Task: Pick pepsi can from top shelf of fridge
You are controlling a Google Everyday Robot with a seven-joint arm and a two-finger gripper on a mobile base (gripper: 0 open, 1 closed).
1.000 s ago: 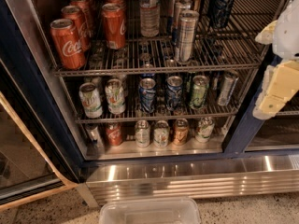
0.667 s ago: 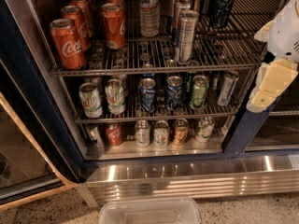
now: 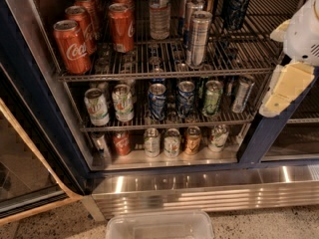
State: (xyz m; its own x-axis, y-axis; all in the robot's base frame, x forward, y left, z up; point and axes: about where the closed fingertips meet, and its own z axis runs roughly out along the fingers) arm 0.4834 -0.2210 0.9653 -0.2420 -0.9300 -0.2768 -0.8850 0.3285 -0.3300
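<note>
On my feed the dark navy-blue pepsi can point(image 3: 239, 8), with light swirl markings, stands upright at the back right of the top shelf point(image 3: 239, 55). That shelf is a silvery wire-grid rack with a front rail, running across the stainless-steel, blue-trimmed fridge point(image 3: 199, 190). Another dark can seems to stand right beside the pepsi can, but I cannot make it out clearly.

Near the middle of the top shelf I see three tall slim silver cans point(image 3: 198, 36), one behind the other. Just left of them is a clear plastic bottle point(image 3: 159, 14). The left part of the shelf carries red Coca-Cola cans point(image 3: 72, 46) in two rows running front to back, the nearest close to the front rail.

Under the top shelf a row of mixed cans point(image 3: 157, 101), white, blue and green, stands on a second wire rack. Lower still, another row of small cans point(image 3: 172, 142) stands on the cabinet bottom.

The white-and-cream gripper point(image 3: 285, 83) hangs in front of the top shelf's right end, outside the cabinet and against the dark blue upright. It is lower than the pepsi can, well apart from it, and touches no can. It is spread fully open.

Far below the shelf, a clear plastic tub point(image 3: 159, 225) lies on the speckled floor point(image 3: 279, 223) before the steel base panel. The glass door point(image 3: 30, 178) is swung out to the shelf's left.
</note>
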